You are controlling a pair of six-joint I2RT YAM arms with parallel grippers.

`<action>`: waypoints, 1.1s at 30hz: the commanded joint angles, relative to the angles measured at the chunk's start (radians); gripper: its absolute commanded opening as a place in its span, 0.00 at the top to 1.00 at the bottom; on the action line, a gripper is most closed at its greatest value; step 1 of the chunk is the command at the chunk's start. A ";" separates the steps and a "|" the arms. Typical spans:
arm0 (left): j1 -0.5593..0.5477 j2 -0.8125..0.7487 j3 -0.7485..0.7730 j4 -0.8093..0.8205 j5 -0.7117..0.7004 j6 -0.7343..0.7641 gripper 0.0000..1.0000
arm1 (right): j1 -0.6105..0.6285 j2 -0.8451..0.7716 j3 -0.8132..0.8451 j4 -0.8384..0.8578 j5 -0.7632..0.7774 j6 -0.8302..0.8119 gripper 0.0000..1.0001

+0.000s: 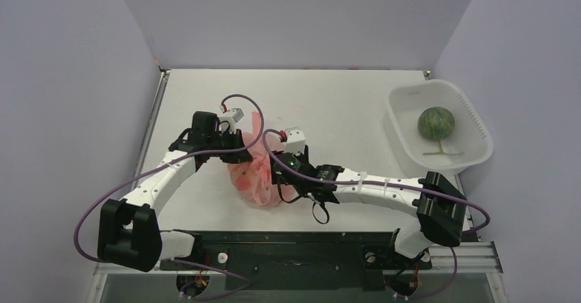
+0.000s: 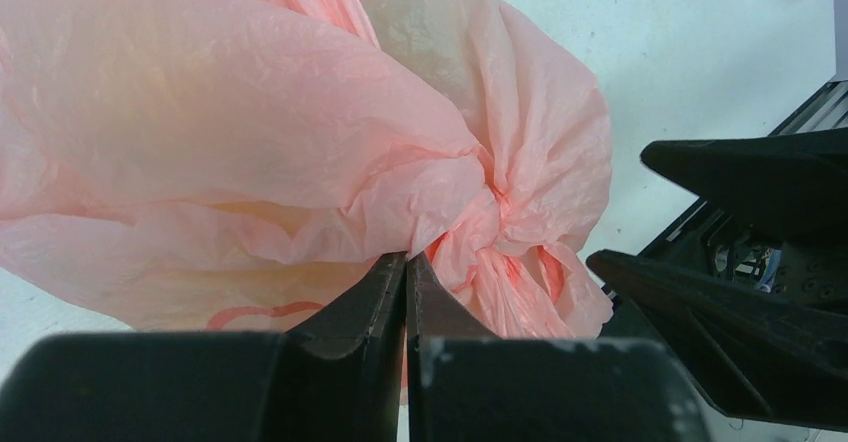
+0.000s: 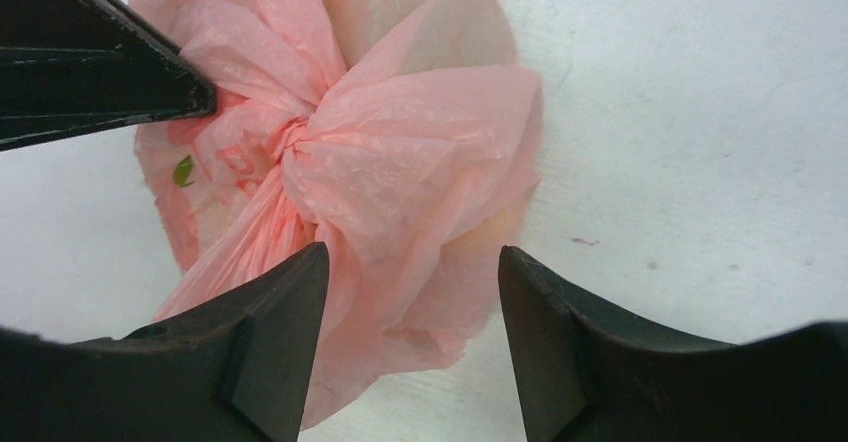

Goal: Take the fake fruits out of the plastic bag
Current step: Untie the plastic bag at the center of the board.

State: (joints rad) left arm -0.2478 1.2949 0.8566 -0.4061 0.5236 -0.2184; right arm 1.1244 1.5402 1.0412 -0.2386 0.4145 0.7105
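Plainly, a white table (image 1: 329, 97) between lavender walls (image 1: 294, 15) bears the plastic bag (image 1: 255, 174).

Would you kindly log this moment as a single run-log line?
plastic bag: knotted shut | left gripper: shut on plastic bag by knot | right gripper: open, straddling bag | white tub: holds green melon

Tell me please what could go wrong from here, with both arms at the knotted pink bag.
1. The plastic bag is tied shut at a knot. The left fingers are shut on thin film beside it, so a pull may tear the film or tighten the knot.
2. The right fingers stand open around a loose fold; they might close on slack film only and slip.
3. Both pairs of fingers are very close together, so they could collide.
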 commanded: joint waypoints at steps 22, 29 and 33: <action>-0.031 -0.108 -0.019 0.097 0.023 0.039 1.00 | -0.031 0.032 0.045 0.196 -0.026 -0.173 0.47; -0.032 -0.119 -0.023 0.103 0.011 0.039 1.00 | -0.043 0.070 0.020 0.226 -0.073 -0.145 0.50; -0.049 -0.119 -0.031 0.103 -0.016 0.040 1.00 | -0.034 0.055 0.000 0.254 -0.033 -0.121 0.50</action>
State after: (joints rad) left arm -0.2798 1.2072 0.8307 -0.3523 0.5293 -0.1974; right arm 1.0809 1.6127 1.0569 -0.0601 0.3614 0.5526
